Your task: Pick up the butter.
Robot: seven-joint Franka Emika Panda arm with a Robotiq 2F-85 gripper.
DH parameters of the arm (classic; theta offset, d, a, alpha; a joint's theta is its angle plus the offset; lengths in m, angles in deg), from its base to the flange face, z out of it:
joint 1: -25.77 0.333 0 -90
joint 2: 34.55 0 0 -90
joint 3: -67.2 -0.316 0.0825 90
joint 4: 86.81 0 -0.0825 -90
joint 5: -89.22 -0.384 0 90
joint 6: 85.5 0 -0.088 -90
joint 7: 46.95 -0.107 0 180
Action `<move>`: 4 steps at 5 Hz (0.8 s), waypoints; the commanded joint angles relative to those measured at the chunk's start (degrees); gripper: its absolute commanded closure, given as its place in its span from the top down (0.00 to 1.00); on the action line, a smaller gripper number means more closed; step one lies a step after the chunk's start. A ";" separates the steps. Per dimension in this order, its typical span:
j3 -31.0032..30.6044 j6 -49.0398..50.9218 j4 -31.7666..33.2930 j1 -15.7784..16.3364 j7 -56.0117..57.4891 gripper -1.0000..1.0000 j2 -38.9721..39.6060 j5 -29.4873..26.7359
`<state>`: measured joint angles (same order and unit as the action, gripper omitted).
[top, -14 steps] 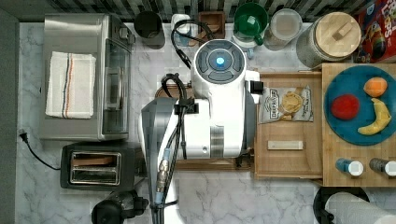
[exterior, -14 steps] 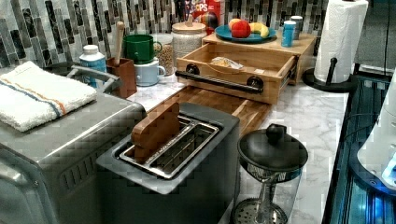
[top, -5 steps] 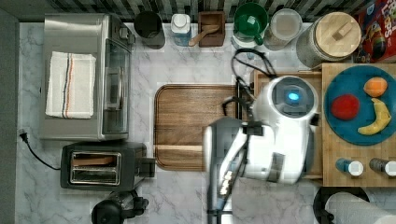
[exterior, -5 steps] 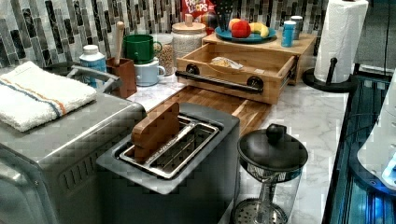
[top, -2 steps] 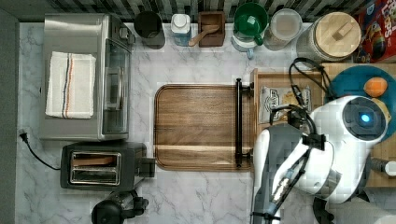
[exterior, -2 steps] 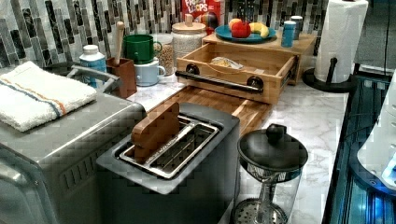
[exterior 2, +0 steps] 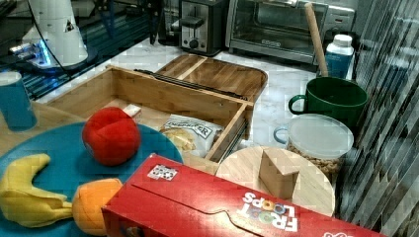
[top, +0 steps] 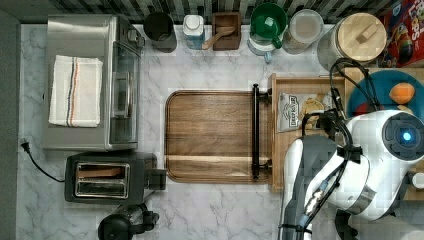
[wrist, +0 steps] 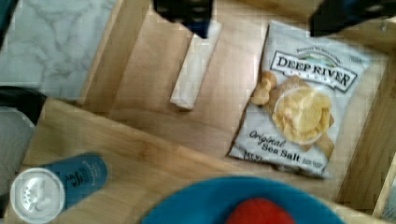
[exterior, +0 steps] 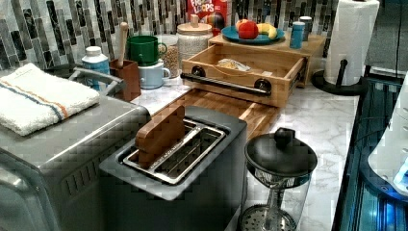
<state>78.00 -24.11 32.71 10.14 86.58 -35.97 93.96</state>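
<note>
The butter [wrist: 195, 65] is a slim, pale stick lying flat on the floor of the wooden drawer [wrist: 140, 70], beside the grey chip bag [wrist: 299, 100]. My gripper [wrist: 261, 16] hangs above the drawer, open, its dark fingers [wrist: 184, 11] spread wide; one finger is over the butter's far end, the other over the bag's corner. Nothing is between them. In the right view the butter [exterior 2: 131, 109] peeks out behind the red apple [exterior 2: 110, 135]. In the top view my arm [top: 370, 165] covers the butter, and the chip bag [top: 299, 111] shows next to it.
A blue plate [exterior 2: 64, 163] with apple, orange and banana [exterior 2: 29, 190] sits on the shelf beside the drawer, next to a blue shaker [wrist: 70, 179]. A cutting board [top: 210, 135] lies before the drawer handle [top: 256, 131]. Toaster [top: 107, 177], oven, jars and mugs line the counter.
My arm has swept from over the cutting board toward the top view's right and now sits above the drawer and plate. The objects have not moved.
</note>
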 commanded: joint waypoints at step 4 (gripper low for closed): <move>1.62 -5.23 5.49 -3.15 -8.38 1.00 7.30 -5.18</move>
<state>79.48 -26.19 36.51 7.45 79.03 -28.62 91.58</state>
